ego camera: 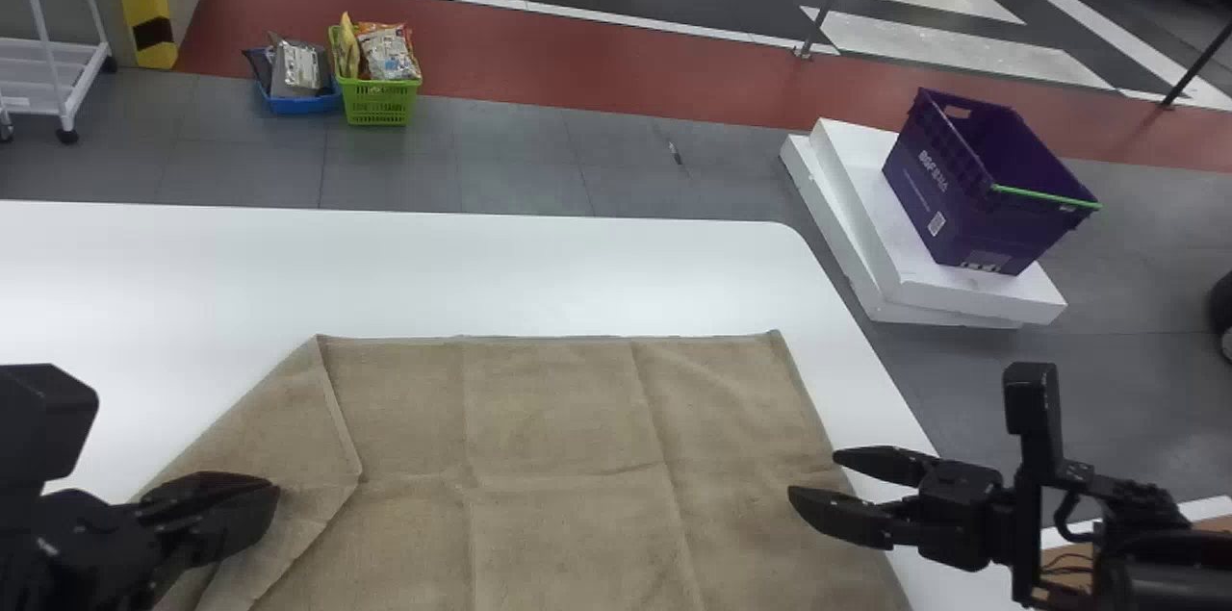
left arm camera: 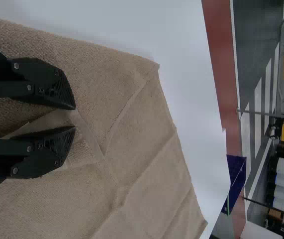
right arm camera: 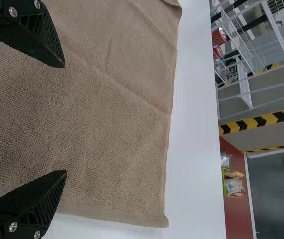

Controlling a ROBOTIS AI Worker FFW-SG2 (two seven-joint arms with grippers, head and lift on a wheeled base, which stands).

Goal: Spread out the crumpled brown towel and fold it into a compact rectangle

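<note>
From here, the brown cloth towel [ego camera: 558,419] lies mostly flat on the smooth white table [ego camera: 385,265], black left gripper [left arm camera: 75,118] slightly parted, black right gripper [ego camera: 813,474] wide open, presumably flanking it to straighten the turned-over side.

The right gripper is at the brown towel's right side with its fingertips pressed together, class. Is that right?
Not quite: the right wrist view shows the fingertips of the right gripper spread wide apart. It is indeed at the brown towel's right side.

The brown towel [ego camera: 568,419] is lying on the white table [ego camera: 404,274], while the left gripper [ego camera: 271,494] and right gripper [ego camera: 814,473] are apparently hovering over its opposite sides.
</note>
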